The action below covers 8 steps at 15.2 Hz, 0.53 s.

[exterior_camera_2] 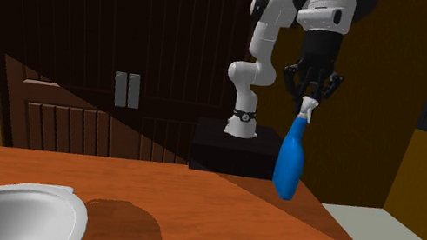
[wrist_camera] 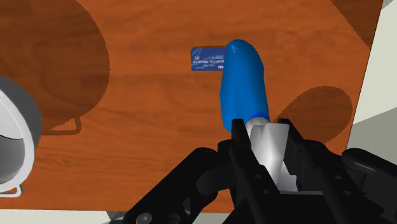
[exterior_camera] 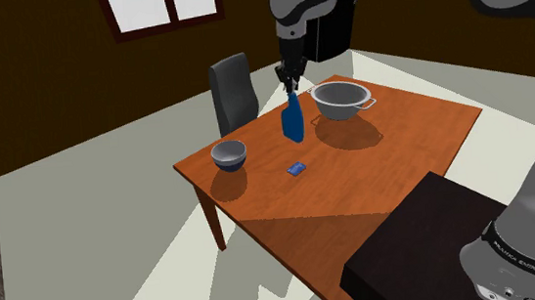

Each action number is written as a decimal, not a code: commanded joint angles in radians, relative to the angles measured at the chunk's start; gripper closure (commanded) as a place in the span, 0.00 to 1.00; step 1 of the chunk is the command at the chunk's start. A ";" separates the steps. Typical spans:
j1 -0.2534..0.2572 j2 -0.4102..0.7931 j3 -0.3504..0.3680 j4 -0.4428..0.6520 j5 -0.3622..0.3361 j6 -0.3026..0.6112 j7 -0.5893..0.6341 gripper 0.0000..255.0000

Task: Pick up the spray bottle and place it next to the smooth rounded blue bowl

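My gripper [exterior_camera: 290, 82] is shut on the white head of a blue spray bottle [exterior_camera: 293, 121], which hangs a little tilted above the wooden table [exterior_camera: 393, 154]. The rounded grey-blue bowl [exterior_camera: 229, 155] stands near the table's corner, toward the shoulder view's left of the bottle. In the second exterior view the gripper [exterior_camera_2: 310, 99] holds the bottle [exterior_camera_2: 289, 158] over the table's far side. In the wrist view the black fingers [wrist_camera: 236, 137] clasp the bottle's [wrist_camera: 243, 79] white head, and the grey-blue bowl's shadow lies on the wood beside it.
A metal two-handled bowl [exterior_camera: 340, 99] stands just beyond the bottle on the shoulder view's right. A small blue card [exterior_camera: 297, 168] lies on the table below the bottle. A grey chair [exterior_camera: 234, 88] stands behind the table. The dark stand [exterior_camera: 429, 229] adjoins the table's near side.
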 commanded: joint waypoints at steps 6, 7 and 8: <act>0.065 0.179 0.040 0.225 0.009 -0.045 0.115 1.00; 0.073 0.209 0.044 0.266 0.010 -0.056 0.131 1.00; 0.083 0.245 0.049 0.315 0.011 -0.069 0.147 1.00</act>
